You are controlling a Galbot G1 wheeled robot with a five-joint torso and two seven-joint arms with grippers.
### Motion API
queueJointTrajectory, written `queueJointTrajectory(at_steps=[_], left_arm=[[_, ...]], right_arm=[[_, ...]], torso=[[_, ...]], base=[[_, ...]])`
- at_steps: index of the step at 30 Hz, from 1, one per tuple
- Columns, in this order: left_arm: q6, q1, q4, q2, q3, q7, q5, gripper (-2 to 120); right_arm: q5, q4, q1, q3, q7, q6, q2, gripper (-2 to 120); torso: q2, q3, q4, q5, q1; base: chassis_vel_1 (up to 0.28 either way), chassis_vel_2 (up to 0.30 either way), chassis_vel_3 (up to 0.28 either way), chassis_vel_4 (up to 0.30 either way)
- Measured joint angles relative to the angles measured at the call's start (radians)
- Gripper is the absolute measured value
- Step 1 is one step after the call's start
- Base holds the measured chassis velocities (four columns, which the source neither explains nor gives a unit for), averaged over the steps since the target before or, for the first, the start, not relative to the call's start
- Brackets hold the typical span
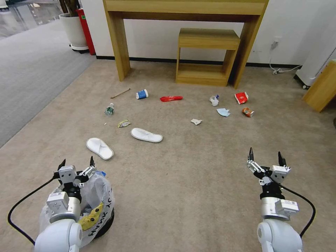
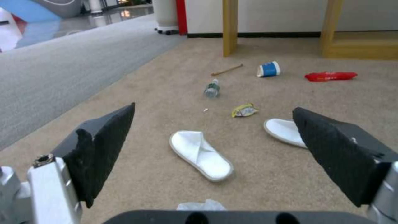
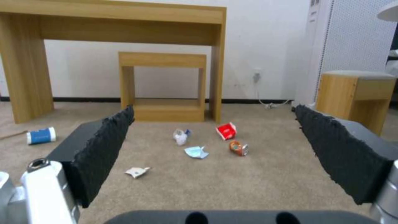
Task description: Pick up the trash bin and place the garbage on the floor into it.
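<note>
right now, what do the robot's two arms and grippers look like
Both arms are glossy white with silver metal wrist blocks bearing small label stickers, and a black cable loops off each. The left gripper and right gripper each have two black, wedge-shaped fingers with rough-textured pads.

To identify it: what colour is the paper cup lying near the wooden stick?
Blue and white paper cup; the left wrist view shows it best.

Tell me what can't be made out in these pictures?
- The trash bin: in the head view the left arm covers much of it, so some of what lies inside is hidden.
- Lettering on its bag: cut off by folds and the arm.
- One white slipper: in the left wrist view, a finger of the left gripper hides its heel.
- Small fleck on the floor: too small to name.
</note>
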Motion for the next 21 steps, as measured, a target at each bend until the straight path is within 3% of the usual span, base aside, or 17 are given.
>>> queueJointTrajectory(at_steps=[21], left_arm=[[0.0,-0.001,0.001,0.0,-0.001,0.0,-0.001,100]], right_arm=[[-0.018,-0.014,0.001,0.002,-0.002,0.008,0.006,100]], torso=[[0.0,0.0,0.0,0.0,0.0]], base=[[0.046,0.038,-0.037,-0.043]])
